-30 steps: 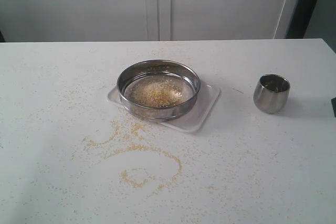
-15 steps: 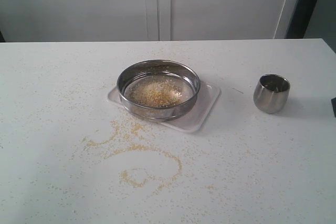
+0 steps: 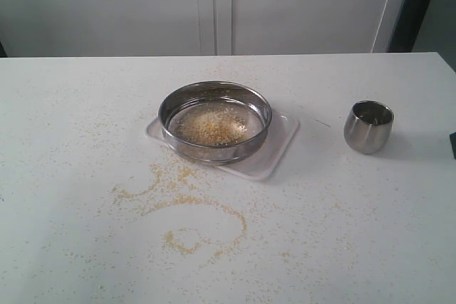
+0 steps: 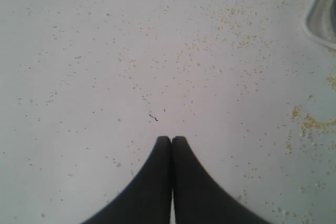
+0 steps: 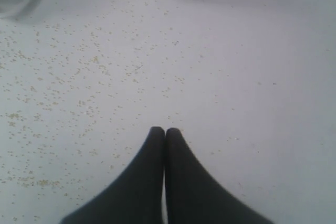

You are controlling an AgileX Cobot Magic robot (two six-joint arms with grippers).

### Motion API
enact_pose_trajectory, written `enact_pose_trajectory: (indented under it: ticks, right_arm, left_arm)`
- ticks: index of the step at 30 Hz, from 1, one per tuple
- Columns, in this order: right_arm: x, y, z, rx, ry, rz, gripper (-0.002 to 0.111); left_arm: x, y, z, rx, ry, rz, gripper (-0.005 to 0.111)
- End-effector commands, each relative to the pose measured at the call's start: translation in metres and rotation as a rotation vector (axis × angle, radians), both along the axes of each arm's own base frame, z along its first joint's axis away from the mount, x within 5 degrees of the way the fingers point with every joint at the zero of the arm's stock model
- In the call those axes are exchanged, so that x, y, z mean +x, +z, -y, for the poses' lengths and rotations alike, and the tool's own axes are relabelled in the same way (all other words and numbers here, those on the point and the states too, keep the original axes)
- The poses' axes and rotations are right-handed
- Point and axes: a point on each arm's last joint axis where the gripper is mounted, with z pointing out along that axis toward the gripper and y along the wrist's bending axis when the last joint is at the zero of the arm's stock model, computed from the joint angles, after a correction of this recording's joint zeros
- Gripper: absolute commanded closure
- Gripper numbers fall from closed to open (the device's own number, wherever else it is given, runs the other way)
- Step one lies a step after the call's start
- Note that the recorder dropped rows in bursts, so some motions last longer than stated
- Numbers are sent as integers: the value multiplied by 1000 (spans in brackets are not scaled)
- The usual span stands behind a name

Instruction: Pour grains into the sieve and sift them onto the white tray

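Inspection, nearest first.

1. My left pincer [image 4: 171, 139] is fully closed, tips pressed together with nothing between them. It hangs over bare worktop [image 3: 64, 112] dusted with stray granules. My right pincer [image 5: 165, 129] is likewise closed and empty, over a similar patch. Only a small dark part of my right arm appears in the exterior view, at the right edge.

2. On the near half of the worktop lies a curled spilled trail [image 3: 179, 244] of golden meal, with finer scatter spread widely around it. This material is off the tray and counts as loss.

3. Beyond it, at mid-worktop, the white tray [image 3: 279, 149] sits flat. The sieve [image 3: 214, 150] stands upright on it and covers most of its surface. The grains [image 3: 212, 122] form a low heap on the mesh, roughly central.

4. Well apart, on my right side, the steel cup [image 3: 368, 127] stands upright. I cannot tell whether anything is left inside it.

5. Farthest back is a plain pale wall.

Change over the last second: only my left arm has moved. Sieve, tray, cup and spill sit exactly as before, and both pincers have stayed closed.

Assessment: the pour appears done, since the grains are in the sieve. Whether any meal has passed through cannot be confirmed, as the sieve hides the tray beneath it. With nothing gripped and the sieve not moving, sifting is not under way. If it remains to be done, the sieve rim must be taken and shaken gently, keeping it over the tray to avoid further spill.
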Motion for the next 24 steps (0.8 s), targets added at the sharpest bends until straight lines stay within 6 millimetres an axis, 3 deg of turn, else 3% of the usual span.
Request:
enact_pose_trajectory:
  ticks: [1,8,16,21,24]
  right_arm:
    - [-1,0,1,-9,2,8,108]
    - [-1,0,1,-9,2,8,108]
    - [-1,0,1,-9,2,8,108]
    - [-1,0,1,-9,2,8,108]
    - [-1,0,1,-9,2,8,108]
  left_arm:
    - [27,4,-1,-17,-3,-99,107]
    - [78,2,3,-11,-44,-203,107]
    - [165,-16,59,15,-238,-373,107]
    - [207,-21,98,15,-313,-399,107]
    - [227,-24,111,-1,-314,-411,107]
